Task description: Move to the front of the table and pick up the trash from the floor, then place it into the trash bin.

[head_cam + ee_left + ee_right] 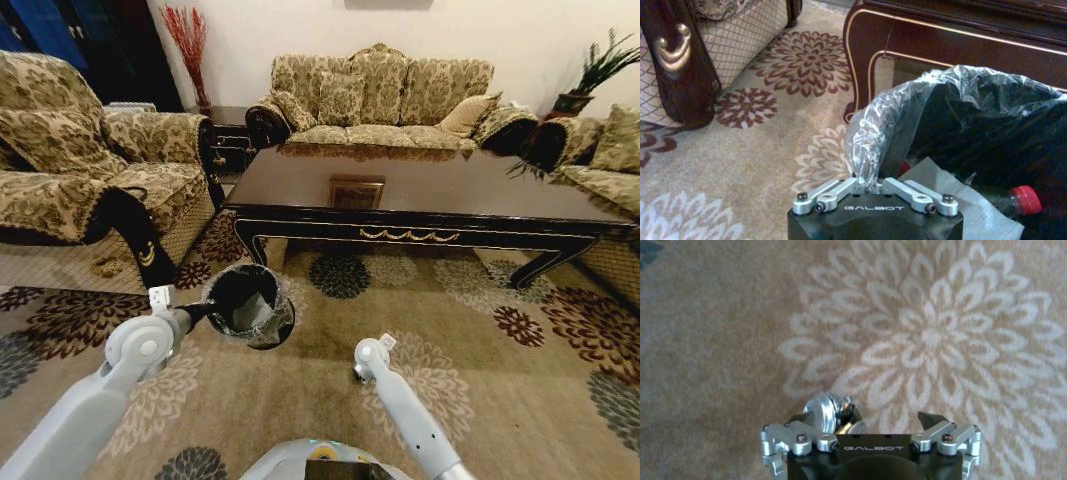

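One trash bin (247,303), round and black with a clear liner (907,110) crinkled over its rim, stands lower left of centre in the head view, just in front of the table (420,190) and its curved left leg. The left gripper (870,186) has its fingers pinched narrow on the liner at the bin's near rim. At least three pieces of trash lie inside the bin: one crumpled white paper sheet (953,200), one clear bottle with a red cap (1025,200) and something red partly hidden behind the paper. Another piece, a small round silver object (827,411), lies below the wide-spread fingers of the right gripper (870,421), at the edge of a cream flower on the floor (727,340), lower centre of the head view
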